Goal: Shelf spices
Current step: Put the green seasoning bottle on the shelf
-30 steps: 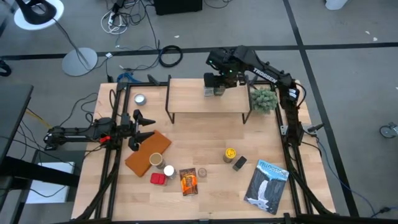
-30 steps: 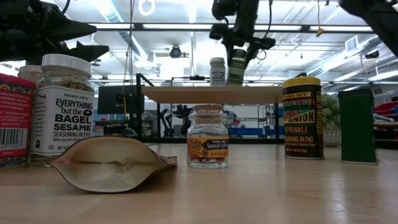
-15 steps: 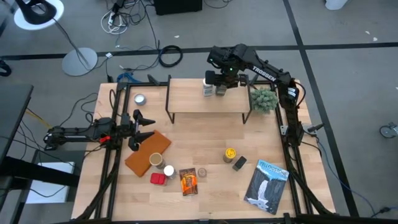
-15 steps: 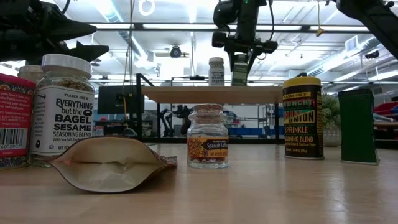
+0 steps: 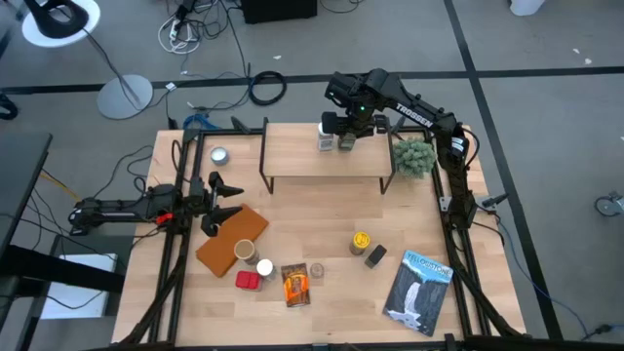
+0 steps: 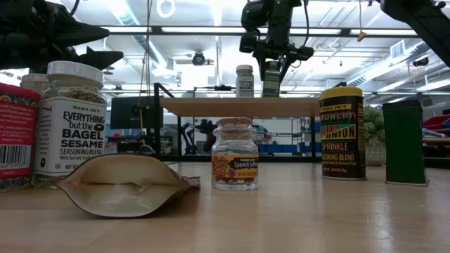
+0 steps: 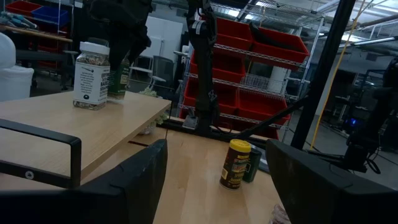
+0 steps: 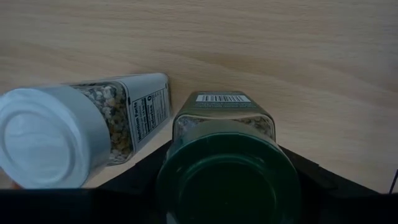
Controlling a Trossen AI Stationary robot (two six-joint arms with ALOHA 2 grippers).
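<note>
High view: the right gripper hangs over the shelf, at the back edge of its top board, with its fingers set on either side of the green-lidded jar; whether they press it or stand just clear cannot be told. That jar stands upright on the shelf top, just beside a white-lidded jar already there. In front of the shelf on the table lie the remaining spices: a yellow-lidded tin and dark box close together, then a small glass jar, an orange packet, a red tin and another white-lidded jar. The left gripper waits well to the side of the shelf, fingers spread apart and holding nothing.
</note>
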